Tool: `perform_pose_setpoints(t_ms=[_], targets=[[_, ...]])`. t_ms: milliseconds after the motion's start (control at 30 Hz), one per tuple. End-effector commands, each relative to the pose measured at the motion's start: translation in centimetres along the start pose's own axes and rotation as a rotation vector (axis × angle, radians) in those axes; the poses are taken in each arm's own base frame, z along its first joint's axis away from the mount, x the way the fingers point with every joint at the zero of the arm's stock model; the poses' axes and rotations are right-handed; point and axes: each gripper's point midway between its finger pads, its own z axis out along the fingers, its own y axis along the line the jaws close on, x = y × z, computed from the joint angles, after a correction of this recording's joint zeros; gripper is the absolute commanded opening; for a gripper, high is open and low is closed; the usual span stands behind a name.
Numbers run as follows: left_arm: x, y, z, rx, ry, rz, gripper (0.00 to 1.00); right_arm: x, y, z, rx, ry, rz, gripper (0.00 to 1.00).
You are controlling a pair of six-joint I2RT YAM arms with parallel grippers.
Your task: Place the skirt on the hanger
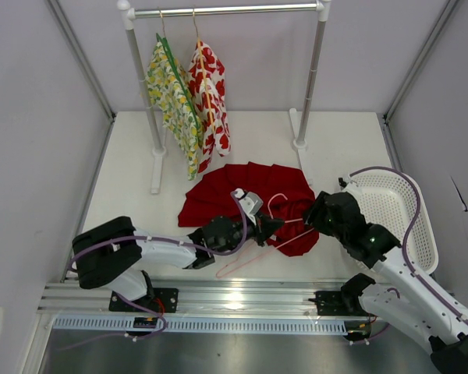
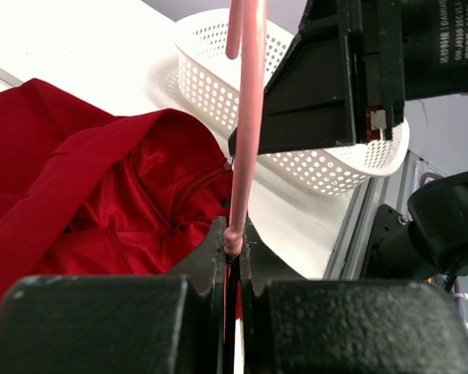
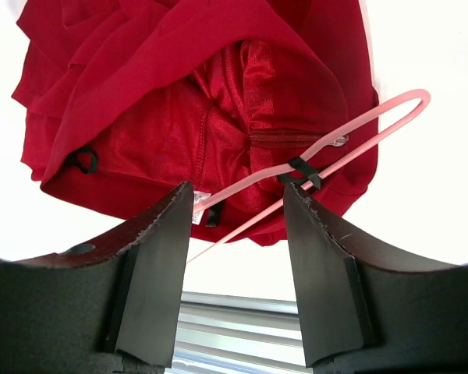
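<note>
The deep-red skirt (image 1: 246, 191) lies spread on the white table, also seen in the left wrist view (image 2: 101, 187) and the right wrist view (image 3: 179, 93). The pale pink hanger (image 1: 253, 253) lies across the skirt's near edge, hook toward the skirt. My left gripper (image 1: 270, 227) is shut on the hanger (image 2: 246, 117) wire, pinched between the fingertips (image 2: 234, 234). My right gripper (image 1: 315, 213) hovers open just right of it, over the skirt's right edge. Between its fingers (image 3: 160, 257) I see the hanger (image 3: 327, 144) arm with a black skirt loop (image 3: 300, 170) around it.
A white perforated basket (image 1: 409, 234) stands at the right, visible behind the right gripper body (image 2: 359, 70). At the back a clothes rack (image 1: 226, 11) carries a yellow-green floral garment (image 1: 171, 101) and a white red-flowered one (image 1: 210, 97). A metal rail (image 1: 234, 300) runs along the near edge.
</note>
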Motion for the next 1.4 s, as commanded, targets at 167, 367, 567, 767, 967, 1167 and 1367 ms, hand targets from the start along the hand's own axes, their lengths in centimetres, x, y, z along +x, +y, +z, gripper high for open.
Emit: perform_pose_setpoints(t_ms=[167,367,567,767,967,1167,1367], targets=[[-1.3,-1.8,1.8,0.058,-0.014,-0.01,0.0,-3.9,3.6,-2.8,-0.191,-0.141,-0.025,0.55],[-0.8,-1.9,2.1,0.097,0.03,-0.015,0.0,-4.9,6.5,-5.6,-0.416,-0.221,-0.075,0.54],[-0.4,-1.6,2.1,0.101,0.055,-0.026,0.0,-4.5,9.6,-7.1,-0.577,-0.213,-0.127,0.57],[0.1,-1.4,2.6,0.093,0.071,-0.04,0.0,-3.8,11.5,-7.9,-0.626,-0.217,-0.158,0.6],[0.1,-1.5,2.9,0.094,0.063,-0.045,0.0,-2.8,12.0,-7.0,-0.598,-0.196,-0.169,0.61],[-0.3,-1.5,2.9,0.09,0.051,-0.04,0.0,-2.9,12.1,-5.0,-0.508,-0.189,-0.149,0.61],[-0.1,-2.0,3.1,0.089,0.064,-0.015,0.0,-4.0,12.9,-4.8,-0.485,-0.223,-0.12,0.57]])
